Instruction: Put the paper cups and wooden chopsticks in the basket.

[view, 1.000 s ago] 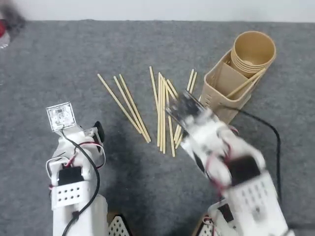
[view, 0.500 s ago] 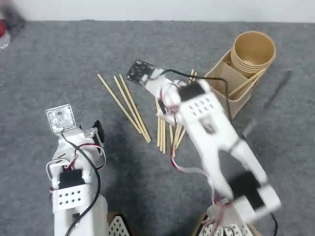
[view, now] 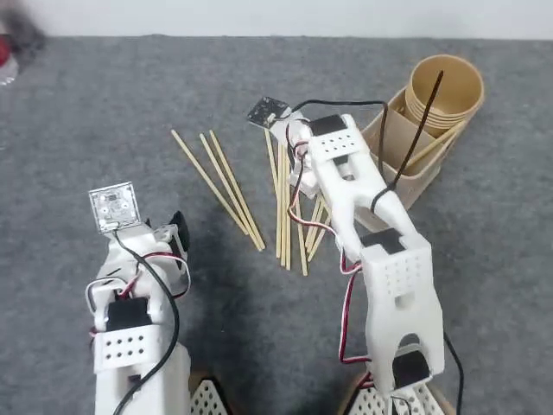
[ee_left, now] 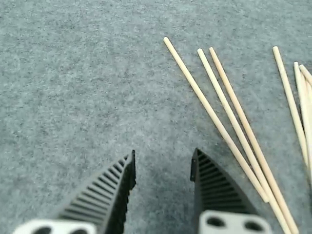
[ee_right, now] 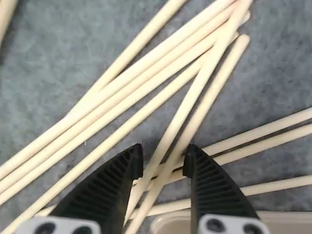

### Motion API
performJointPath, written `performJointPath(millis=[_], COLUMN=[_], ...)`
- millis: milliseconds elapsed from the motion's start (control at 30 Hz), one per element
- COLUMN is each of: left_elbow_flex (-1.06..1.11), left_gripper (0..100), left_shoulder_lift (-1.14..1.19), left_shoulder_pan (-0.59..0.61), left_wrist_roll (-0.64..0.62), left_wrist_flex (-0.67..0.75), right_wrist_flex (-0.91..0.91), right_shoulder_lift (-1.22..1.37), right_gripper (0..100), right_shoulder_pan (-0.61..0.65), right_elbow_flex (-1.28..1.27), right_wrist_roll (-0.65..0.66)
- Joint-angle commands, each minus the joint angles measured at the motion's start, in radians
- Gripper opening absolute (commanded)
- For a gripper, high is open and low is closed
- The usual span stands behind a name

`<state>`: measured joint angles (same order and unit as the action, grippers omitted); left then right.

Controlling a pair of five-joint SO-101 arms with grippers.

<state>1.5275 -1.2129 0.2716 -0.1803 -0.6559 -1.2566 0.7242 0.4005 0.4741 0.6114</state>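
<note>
A: Grey felt surface (view: 104, 95). On it?

B: Loose wooden chopsticks (view: 283, 216), crossed in a heap near the middle. Three more sticks (view: 220, 186) slanting side by side toward the left arm.

A: And the basket (view: 413, 183)?

B: Tan, standing at the far right, just beside the heap. At its far end, a nested stack of paper cups (view: 445, 86). In the next compartment, one leaning stick (view: 429, 149).

A: Left pincer (ee_left: 164, 158)?

B: Spread about halfway, gripping nothing. Low over bare felt, near the three slanted sticks but apart from them.

A: Right pincer (ee_right: 163, 148)?

B: Spread too, down over the heap and close to the basket. Two sticks running between the tips. Touching them or not: cannot tell.
</note>
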Motion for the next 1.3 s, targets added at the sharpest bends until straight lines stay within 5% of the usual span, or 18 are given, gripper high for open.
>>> performJointPath(millis=[0, 267, 467, 867, 1267], left_elbow_flex=[-0.004, -0.004, -0.004, -0.004, -0.004], left_gripper=[18, 18, 18, 18, 18], left_shoulder_lift=[-0.018, -0.018, -0.018, -0.018, -0.018], left_shoulder_pan=[-0.006, -0.009, -0.009, -0.011, -0.011], left_wrist_roll=[0.003, 0.005, 0.005, 0.005, 0.005], left_wrist_flex=[0.020, 0.020, 0.020, 0.020, 0.020], right_wrist_flex=[-0.021, -0.015, -0.010, -0.035, -0.147], right_shoulder_lift=[0.022, 0.062, 0.059, 0.036, -0.343], right_gripper=[15.2, 14.3, 1.0, 0.7, 0.7], right_shoulder_pan=[-0.015, -0.013, -0.013, -0.012, -0.010], right_elbow_flex=[0.121, 0.140, 0.140, 0.157, 0.157], right_wrist_roll=[0.012, 0.012, 0.018, 0.020, 0.014])
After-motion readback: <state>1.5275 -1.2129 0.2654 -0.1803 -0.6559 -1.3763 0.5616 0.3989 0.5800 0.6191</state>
